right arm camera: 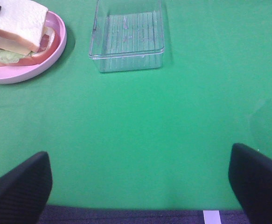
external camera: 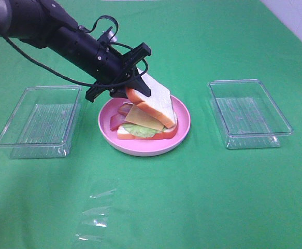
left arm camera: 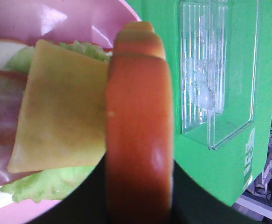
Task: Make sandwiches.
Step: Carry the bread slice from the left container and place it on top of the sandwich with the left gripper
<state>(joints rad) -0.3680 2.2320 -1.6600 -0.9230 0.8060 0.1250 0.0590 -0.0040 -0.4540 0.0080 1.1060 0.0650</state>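
The left gripper (external camera: 135, 83) has its fingers clamped on the top bread slice (external camera: 152, 101), tilted above the cheese square (external camera: 143, 119), while the right gripper (right arm camera: 140, 186) has its fingers spread wide over the bench (right arm camera: 149, 130).

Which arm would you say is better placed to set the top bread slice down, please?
Left: its gripper already holds the top bread slice tilted over the cheese; the right gripper is open and far away.

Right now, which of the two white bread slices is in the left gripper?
The tilted top white bread slice, gripped by the left gripper over the yellow cheese square. The other white bread slice lies flat at the bottom, on the round pink plate.
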